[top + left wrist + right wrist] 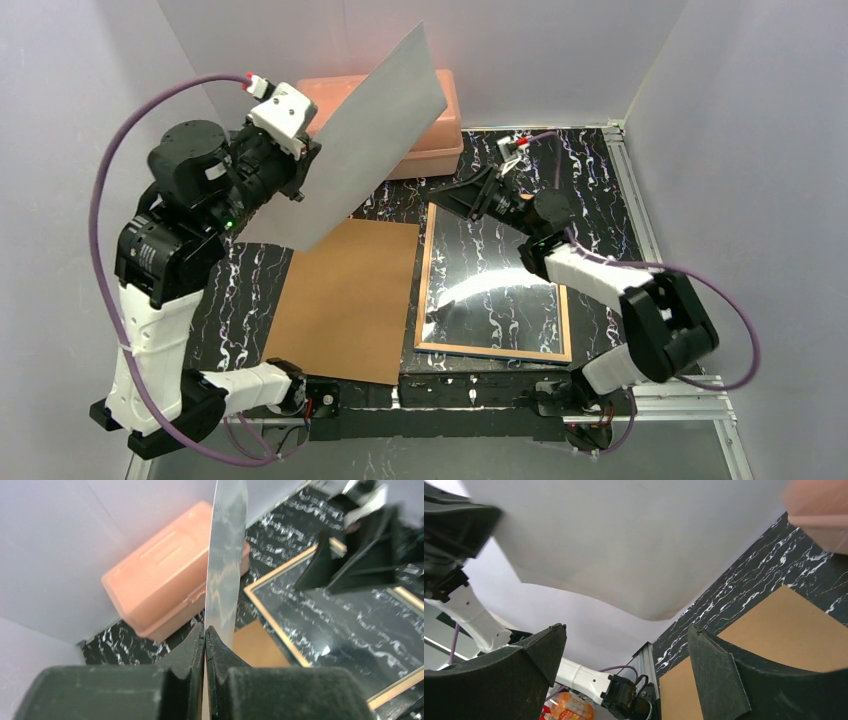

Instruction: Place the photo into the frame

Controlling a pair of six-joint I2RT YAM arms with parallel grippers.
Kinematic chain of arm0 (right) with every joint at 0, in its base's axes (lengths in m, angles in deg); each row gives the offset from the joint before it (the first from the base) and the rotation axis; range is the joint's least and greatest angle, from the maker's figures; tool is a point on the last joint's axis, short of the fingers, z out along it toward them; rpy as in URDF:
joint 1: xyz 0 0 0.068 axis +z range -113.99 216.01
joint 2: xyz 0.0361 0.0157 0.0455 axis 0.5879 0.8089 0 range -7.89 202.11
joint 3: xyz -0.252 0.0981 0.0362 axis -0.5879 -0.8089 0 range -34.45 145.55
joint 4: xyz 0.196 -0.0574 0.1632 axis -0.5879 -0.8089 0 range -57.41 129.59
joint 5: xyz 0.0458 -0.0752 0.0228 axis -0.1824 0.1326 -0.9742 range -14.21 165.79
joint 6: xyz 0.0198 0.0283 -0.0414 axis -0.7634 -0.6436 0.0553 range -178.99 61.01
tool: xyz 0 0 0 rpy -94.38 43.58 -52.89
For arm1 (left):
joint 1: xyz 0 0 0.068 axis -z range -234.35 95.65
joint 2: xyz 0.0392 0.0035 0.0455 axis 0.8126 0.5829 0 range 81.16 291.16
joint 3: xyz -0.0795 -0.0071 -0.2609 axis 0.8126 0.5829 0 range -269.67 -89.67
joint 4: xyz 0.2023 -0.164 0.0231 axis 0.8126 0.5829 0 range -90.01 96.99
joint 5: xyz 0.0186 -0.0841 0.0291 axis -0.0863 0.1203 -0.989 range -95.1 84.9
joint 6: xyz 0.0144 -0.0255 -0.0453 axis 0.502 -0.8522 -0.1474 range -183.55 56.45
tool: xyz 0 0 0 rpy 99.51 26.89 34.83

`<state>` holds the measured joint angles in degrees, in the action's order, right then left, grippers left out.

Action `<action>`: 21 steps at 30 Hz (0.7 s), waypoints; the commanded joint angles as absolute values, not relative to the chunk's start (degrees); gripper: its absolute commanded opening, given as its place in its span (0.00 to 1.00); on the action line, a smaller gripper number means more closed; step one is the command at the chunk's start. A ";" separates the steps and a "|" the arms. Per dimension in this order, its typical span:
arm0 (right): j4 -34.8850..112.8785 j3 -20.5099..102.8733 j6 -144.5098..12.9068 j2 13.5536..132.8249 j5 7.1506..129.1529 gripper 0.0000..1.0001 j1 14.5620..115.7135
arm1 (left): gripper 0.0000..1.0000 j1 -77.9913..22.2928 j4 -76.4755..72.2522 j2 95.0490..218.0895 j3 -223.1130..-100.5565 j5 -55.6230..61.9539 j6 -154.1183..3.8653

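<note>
Holding the photo: the left gripper (298,172) is clamped on one edge of the photo (372,140). The sheet is tilted in the air over the far-left part of the table, white back toward the overhead camera; the print side is not shown.
Reason for the hold: an edge pinch probably leaves the rest of the sheet free to be laid down.
Right gripper (455,195): jaws spread wide and holding nothing, over the far-left corner of the frame, facing the sheet; likely ready to steady it.
Frame (424,290): flat, right of centre, wood-coloured edge up, pane bare.
Backing board (345,295): brown, flat, just left of the frame.
Surface: black marbled table (590,190).
Room: pale grey walls (740,150); peach box (440,135) at the far wall.
</note>
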<state>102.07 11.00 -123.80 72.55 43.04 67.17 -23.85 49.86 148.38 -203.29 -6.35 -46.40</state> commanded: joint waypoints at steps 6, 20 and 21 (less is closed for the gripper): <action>127.29 18.25 -129.08 85.15 47.41 0.99 72.34 | 0.00 -23.67 43.90 145.88 -207.59 0.93 -53.62; 130.80 23.33 -125.06 92.41 52.70 0.99 75.22 | 0.00 -23.66 45.46 143.95 -209.80 1.56 -56.25; 131.87 23.63 -125.43 92.83 52.99 0.99 75.30 | 0.00 -23.63 45.51 143.85 -209.70 1.54 -56.36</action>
